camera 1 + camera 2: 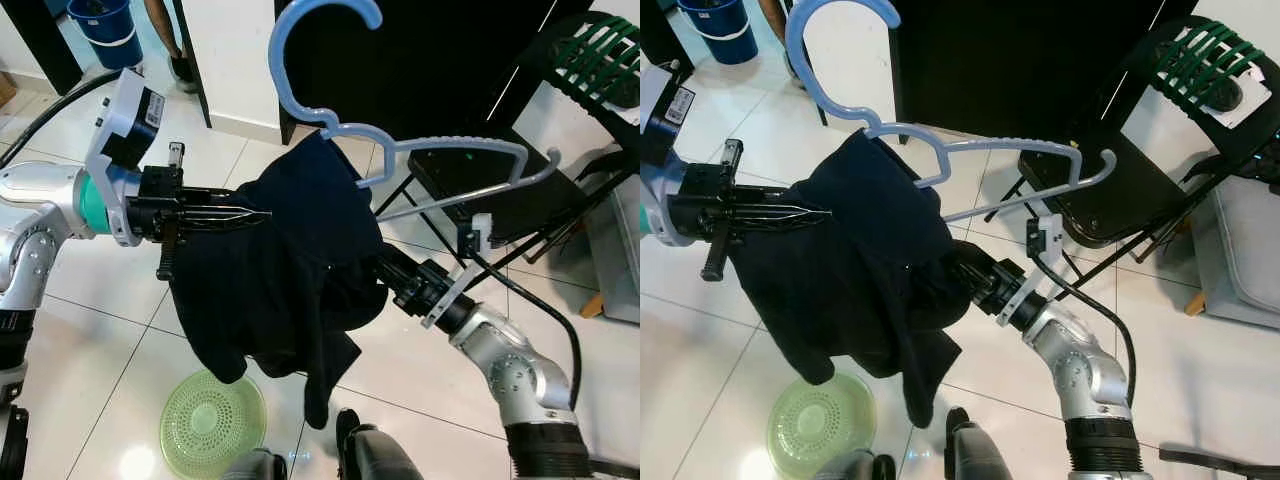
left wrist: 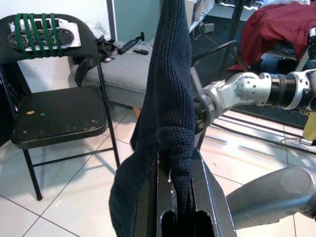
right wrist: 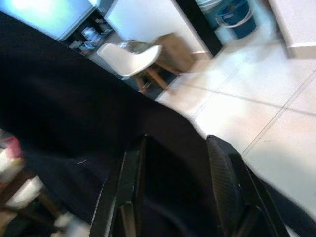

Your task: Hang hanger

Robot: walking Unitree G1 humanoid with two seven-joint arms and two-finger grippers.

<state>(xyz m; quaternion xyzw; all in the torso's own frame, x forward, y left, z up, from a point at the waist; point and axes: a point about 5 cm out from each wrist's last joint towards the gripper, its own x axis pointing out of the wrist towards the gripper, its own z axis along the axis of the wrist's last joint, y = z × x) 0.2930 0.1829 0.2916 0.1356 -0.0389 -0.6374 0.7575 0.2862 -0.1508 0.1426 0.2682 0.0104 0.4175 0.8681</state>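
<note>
Pinching the dark knit garment (image 1: 270,270) with our left gripper (image 1: 262,214), right gripper (image 3: 177,197) spread inside it, we should level the light-blue hanger (image 1: 400,150) before lifting its hook.

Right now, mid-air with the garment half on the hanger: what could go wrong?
1. The dark garment covers just one shoulder of the light blue hanger; the other arm is bare, so it could slide off.
2. The left gripper pinches only a narrow fold of knit; a tug may pull it free.
3. The right gripper is buried in cloth, so its hold is hard to verify. A drop would land near the green strainer.
</note>
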